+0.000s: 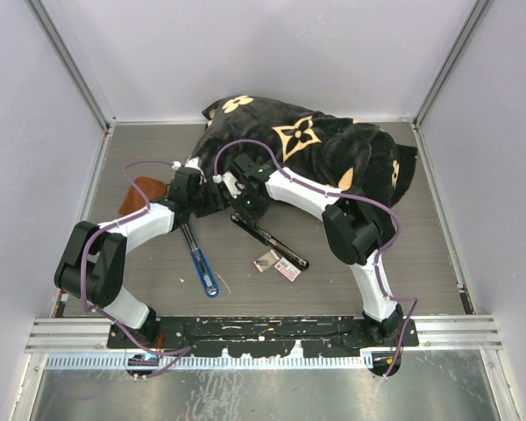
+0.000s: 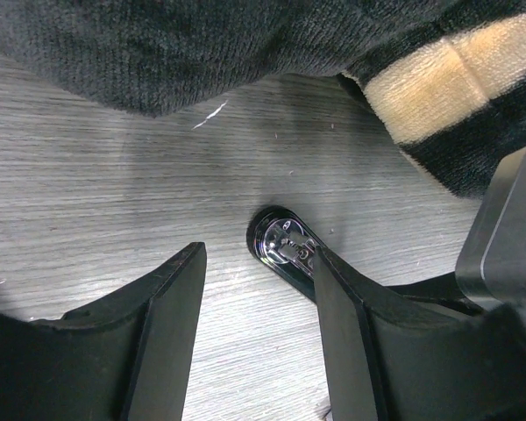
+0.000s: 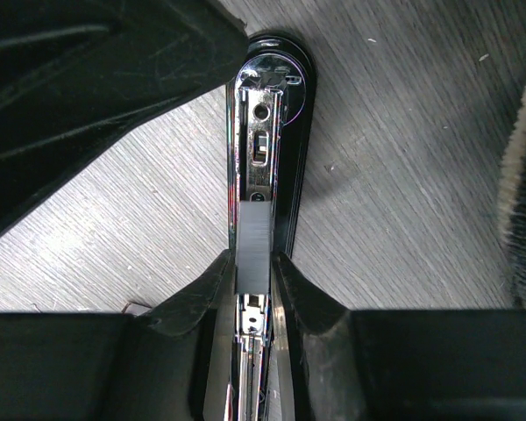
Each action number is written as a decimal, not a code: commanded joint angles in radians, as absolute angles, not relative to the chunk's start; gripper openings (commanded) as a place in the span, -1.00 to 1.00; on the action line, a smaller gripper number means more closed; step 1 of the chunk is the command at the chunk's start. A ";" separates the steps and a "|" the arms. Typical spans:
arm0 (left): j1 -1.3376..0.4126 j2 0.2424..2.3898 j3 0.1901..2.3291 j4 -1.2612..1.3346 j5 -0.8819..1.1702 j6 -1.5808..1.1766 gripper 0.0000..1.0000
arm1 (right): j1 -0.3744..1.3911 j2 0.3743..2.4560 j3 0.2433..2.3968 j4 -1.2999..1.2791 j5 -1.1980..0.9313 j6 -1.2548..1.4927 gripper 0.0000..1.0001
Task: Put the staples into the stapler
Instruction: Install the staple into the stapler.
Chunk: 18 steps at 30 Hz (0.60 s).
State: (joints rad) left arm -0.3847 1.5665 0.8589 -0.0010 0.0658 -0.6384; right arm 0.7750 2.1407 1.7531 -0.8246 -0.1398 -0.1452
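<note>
Grey wood-grain tabletop, pale walls enclosed it | staples box lay just beside open stapler | right jaws pinched grey strip over stapler's rail | left jaws stood half-open, empty, beside stapler's tip.

Stapler glossy chrome; staples matt grey; blanket plush; table woodgrain.

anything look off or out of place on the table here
Mainly the black plush blanket heaped across the back of the table, an odd thing for a stapling job; its edge lies close to the open black stapler. The staples box lies with its greyish inner piece out beside it.
</note>
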 commanded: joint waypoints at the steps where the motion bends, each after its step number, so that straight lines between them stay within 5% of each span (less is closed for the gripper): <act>1: -0.380 1.537 0.862 0.039 0.079 -0.638 0.08 | 0.788 2.151 1.810 -0.874 -0.171 -0.168 -0.43; 18: -0.376 1.542 0.858 0.048 0.094 -0.648 0.06 | 0.791 2.162 1.814 -0.888 -0.150 -0.175 -0.29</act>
State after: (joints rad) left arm -0.3775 1.5665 0.8520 -0.0010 0.0689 -0.6430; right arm 0.7780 2.1609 1.7767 -0.8654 -0.1440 -0.1616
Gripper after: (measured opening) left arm 0.529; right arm 0.340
